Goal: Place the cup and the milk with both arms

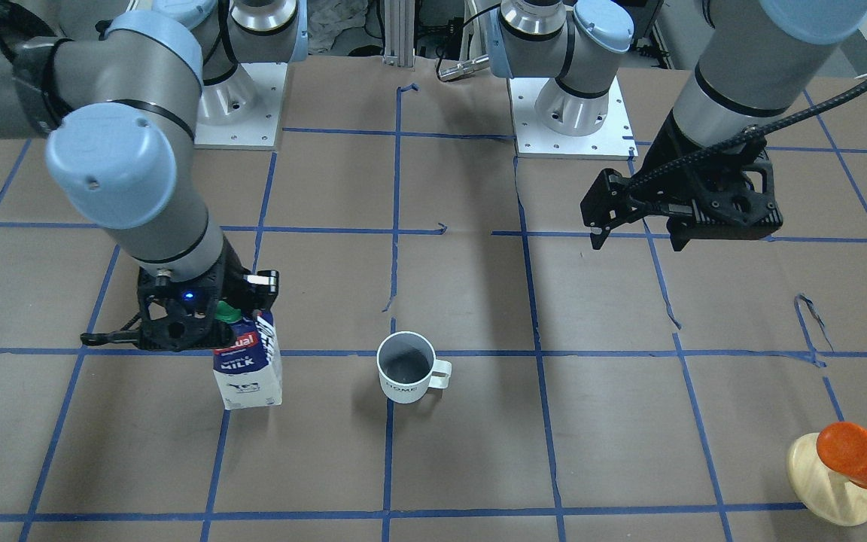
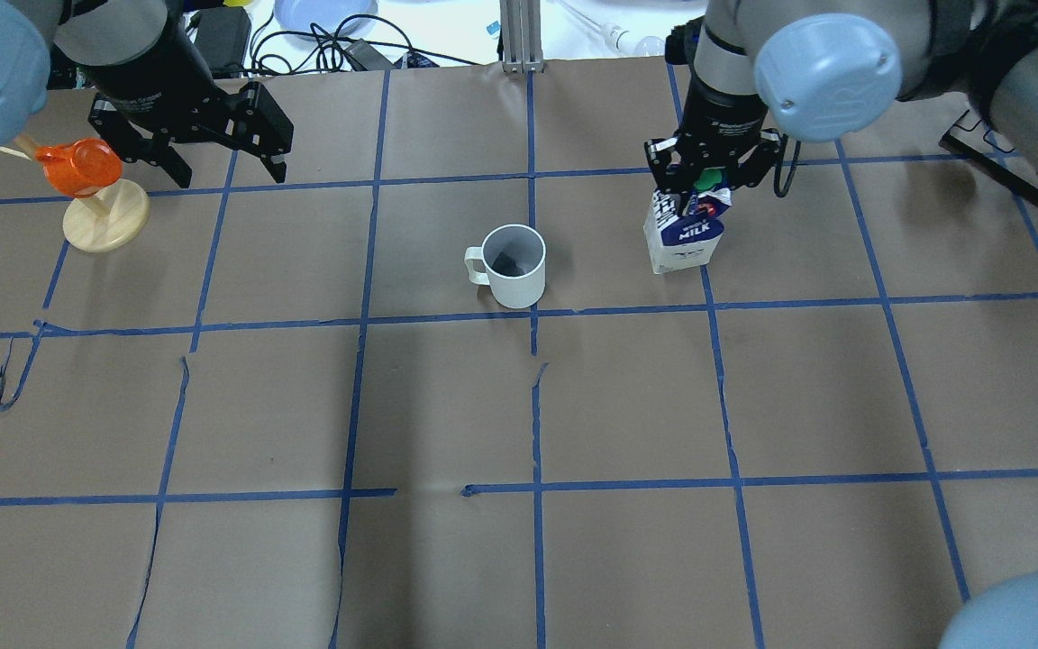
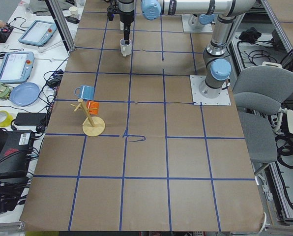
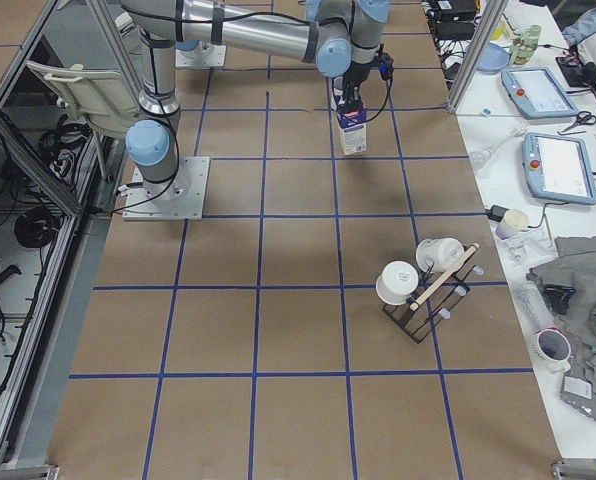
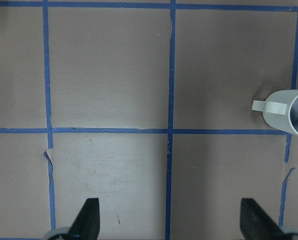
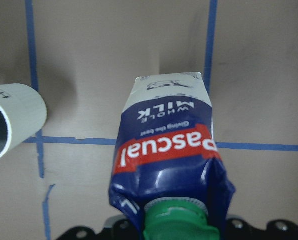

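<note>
The white cup (image 2: pixel 514 266) stands upright mid-table with its handle toward my left side; it also shows in the front view (image 1: pixel 406 367). The blue and white milk carton (image 2: pixel 686 239) is held in the air beside it, toward my right. My right gripper (image 2: pixel 706 180) is shut on the carton's gable top by the green cap (image 6: pixel 175 220). My left gripper (image 2: pixel 229 169) is open and empty, hanging in the air well to the cup's far left. In the left wrist view its fingertips (image 5: pixel 89 215) stand wide apart, with the cup (image 5: pixel 289 112) at the right edge.
An orange cup on a round wooden stand (image 2: pixel 91 194) sits just beside my left gripper at the far left. Blue tape lines grid the brown table (image 2: pixel 537 406). The arm bases (image 1: pixel 569 113) are at the robot's edge. A rack with white cups (image 4: pixel 423 285) stands further along.
</note>
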You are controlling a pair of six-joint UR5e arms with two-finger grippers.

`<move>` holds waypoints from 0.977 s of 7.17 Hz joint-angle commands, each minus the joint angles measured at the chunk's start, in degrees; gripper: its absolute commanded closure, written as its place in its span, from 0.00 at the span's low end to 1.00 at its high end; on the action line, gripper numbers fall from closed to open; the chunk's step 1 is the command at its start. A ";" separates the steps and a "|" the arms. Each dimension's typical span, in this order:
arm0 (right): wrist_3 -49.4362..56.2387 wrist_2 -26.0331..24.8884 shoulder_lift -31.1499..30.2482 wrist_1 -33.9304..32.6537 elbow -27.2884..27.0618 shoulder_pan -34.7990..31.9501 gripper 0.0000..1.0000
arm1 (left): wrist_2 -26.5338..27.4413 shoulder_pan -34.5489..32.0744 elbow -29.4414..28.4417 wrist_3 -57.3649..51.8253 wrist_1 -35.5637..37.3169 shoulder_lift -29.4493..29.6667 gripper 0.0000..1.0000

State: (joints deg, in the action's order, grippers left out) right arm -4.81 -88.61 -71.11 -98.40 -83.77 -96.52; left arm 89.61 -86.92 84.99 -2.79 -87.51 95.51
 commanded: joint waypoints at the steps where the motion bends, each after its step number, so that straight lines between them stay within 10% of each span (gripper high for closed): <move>1: -10.35 2.39 1.76 -2.83 0.28 -5.76 0.80 | 0.13 -0.10 0.35 -0.20 0.06 -0.23 0.00; 5: -12.42 3.26 4.31 -4.26 0.02 -8.60 0.80 | 0.13 -0.10 0.53 -0.20 -0.11 -0.23 0.00; 7: -11.98 2.57 4.75 -4.34 0.10 -8.60 0.41 | 0.13 -0.10 0.53 -0.11 0.06 -0.23 0.00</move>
State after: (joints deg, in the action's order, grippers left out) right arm -17.13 -85.59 -66.71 -102.67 -83.71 -105.07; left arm 89.74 -87.01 85.50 -2.97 -87.59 95.27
